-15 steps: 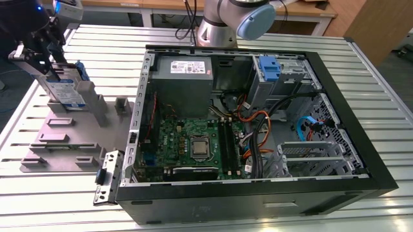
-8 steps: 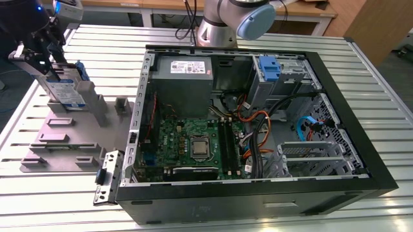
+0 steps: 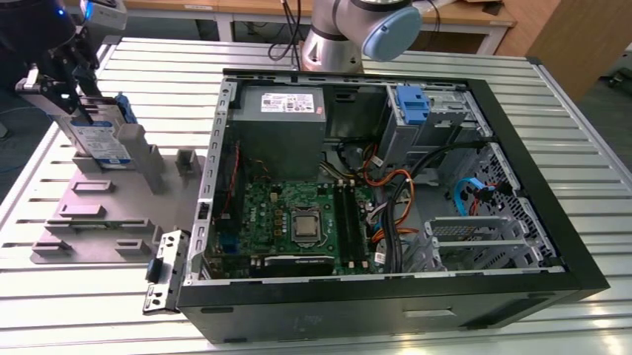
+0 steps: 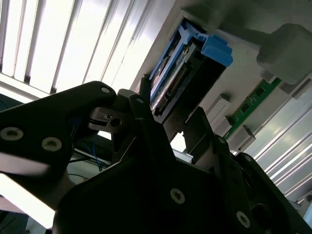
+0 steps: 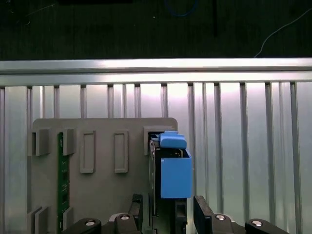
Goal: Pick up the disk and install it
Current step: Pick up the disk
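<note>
1. One robot arm (image 3: 363, 28) rises at the far edge of a slatted metal counter (image 3: 89, 325). Its pincer (image 3: 58, 90) is out over the counter's end at the exterior view's left.
2. Disk (image 3: 102, 140): it stands upright on its edge in a slot of a grey fixture plate (image 3: 89, 214). The plate lies flat on the counter, just beside the open computer case (image 3: 558, 222) on the exterior view's left. The silver face with its white-and-blue label is turned toward the exterior camera, and the blue carrier frame runs along the edge.
3. Pincer state: in both wrist views the pincer (image 5: 168, 210) (image 4: 170, 119) straddles the near, upper end of the disk (image 5: 174, 175) (image 4: 170, 78). It is spread to about the disk's thickness. Whether it is pressing on the disk or only flanking it cannot be told.
4. Seating: the far end of the disk sits at the fixture plate (image 5: 105, 195) in the first wrist view, so the disk is not lifted clear.
5. Memory module (image 5: 62, 180) (image 4: 251, 105): this green strip lies in another slot of the same plate, apart from the disk.
6. Case interior: a green motherboard (image 3: 296, 214) lies on the floor of the case. A grey power-supply box (image 3: 281, 103) sits at the far wall. A second blue carrier (image 3: 413, 103) sits in the drive bay toward the exterior view's right.
</note>
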Controlling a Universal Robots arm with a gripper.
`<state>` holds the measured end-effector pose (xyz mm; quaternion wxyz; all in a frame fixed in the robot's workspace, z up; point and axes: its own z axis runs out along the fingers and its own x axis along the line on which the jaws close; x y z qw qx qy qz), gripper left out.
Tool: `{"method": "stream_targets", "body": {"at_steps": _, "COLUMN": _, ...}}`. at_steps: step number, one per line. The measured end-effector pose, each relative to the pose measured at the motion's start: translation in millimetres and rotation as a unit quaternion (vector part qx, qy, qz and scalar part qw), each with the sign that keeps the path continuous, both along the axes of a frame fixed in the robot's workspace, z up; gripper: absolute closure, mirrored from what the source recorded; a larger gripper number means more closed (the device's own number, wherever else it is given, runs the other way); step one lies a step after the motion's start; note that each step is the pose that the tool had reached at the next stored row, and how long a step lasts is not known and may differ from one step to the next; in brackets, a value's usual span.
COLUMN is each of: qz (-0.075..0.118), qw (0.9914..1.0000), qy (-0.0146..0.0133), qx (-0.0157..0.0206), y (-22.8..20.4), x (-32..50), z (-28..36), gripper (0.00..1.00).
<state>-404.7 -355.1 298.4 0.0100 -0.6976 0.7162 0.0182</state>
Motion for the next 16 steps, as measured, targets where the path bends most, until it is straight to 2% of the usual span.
{"method": "stream_targets", "body": {"at_steps": 13, "qz": 0.002, "qw": 1.0, "qy": 0.0, "qx": 0.0, "y": 0.0, "x": 0.0, "z": 2.7, "gripper": 0.47}}
{"method": "stream_targets", "body": {"at_steps": 15, "qz": 0.002, "qw": 1.0, "qy": 0.0, "qx": 0.0, "y": 0.0, "x": 0.0, "z": 3.0, "gripper": 0.48}}
{"method": "stream_targets", "body": {"at_steps": 16, "qz": 0.002, "qw": 1.0, "qy": 0.0, "qx": 0.0, "y": 0.0, "x": 0.0, "z": 3.1, "gripper": 0.55}}
